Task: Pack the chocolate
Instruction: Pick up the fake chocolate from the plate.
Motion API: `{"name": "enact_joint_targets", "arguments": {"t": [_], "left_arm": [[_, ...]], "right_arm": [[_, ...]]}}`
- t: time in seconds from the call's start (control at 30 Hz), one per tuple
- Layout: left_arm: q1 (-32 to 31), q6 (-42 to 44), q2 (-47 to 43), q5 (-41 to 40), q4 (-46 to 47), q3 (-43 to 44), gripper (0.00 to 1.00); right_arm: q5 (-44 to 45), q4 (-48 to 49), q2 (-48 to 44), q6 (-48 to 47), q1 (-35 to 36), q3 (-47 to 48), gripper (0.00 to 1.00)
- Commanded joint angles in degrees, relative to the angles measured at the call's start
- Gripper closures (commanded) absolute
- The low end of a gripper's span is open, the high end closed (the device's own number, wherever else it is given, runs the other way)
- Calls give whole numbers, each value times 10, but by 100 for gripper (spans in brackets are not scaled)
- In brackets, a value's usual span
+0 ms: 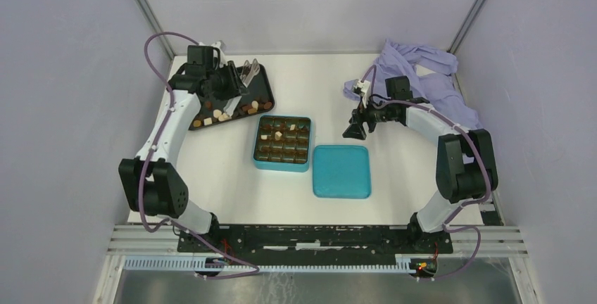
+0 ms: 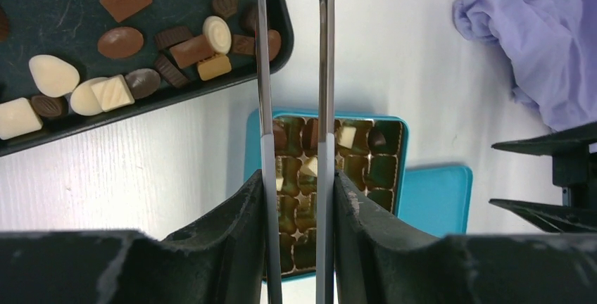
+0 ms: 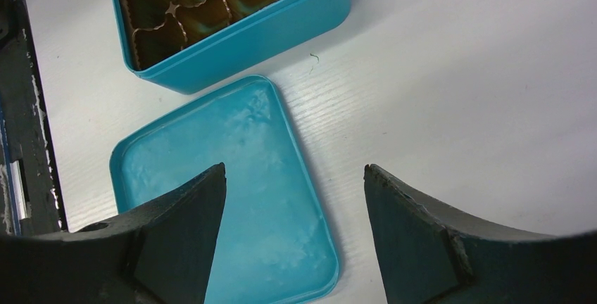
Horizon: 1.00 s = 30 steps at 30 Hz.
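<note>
Several chocolate pieces (image 1: 224, 113), dark, tan and cream, lie on a black tray (image 1: 265, 79) at the back left; they also show in the left wrist view (image 2: 120, 42). A teal square box (image 1: 281, 164) with a brown grid insert holds a few pieces (image 2: 346, 136). My left gripper (image 1: 229, 87) hovers over the tray, shut on metal tongs (image 2: 324, 72). The tong arms stand slightly apart, with nothing seen between them; their tips show in the top external view. My right gripper (image 1: 354, 129) is open and empty, right of the box, above the teal lid (image 3: 232, 198).
The teal lid (image 1: 341, 172) lies flat in front and to the right of the box. A crumpled purple cloth (image 1: 422, 72) lies at the back right. Grey walls enclose the table on three sides.
</note>
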Motion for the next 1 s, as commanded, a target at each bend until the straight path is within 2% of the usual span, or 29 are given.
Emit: {"name": "enact_joint_targets", "arguments": {"t": [0.0,0.4,0.6,0.97], "left_arm": [[2,-21,-64,50,39,-21,98],[-4,-26,-186,96,53,-120,98],[-15,-33,-226,100,53,-154,98],[-84,-44,-251,76,35,-161,98]], "right_arm": [[11,3,-37,-15,0,-8,22],[91,-13,-110,-66,-2,-45,21],[116,0,-150,-69,-14,-75,16],[103,69,-217,-28,-43,-157,9]]}}
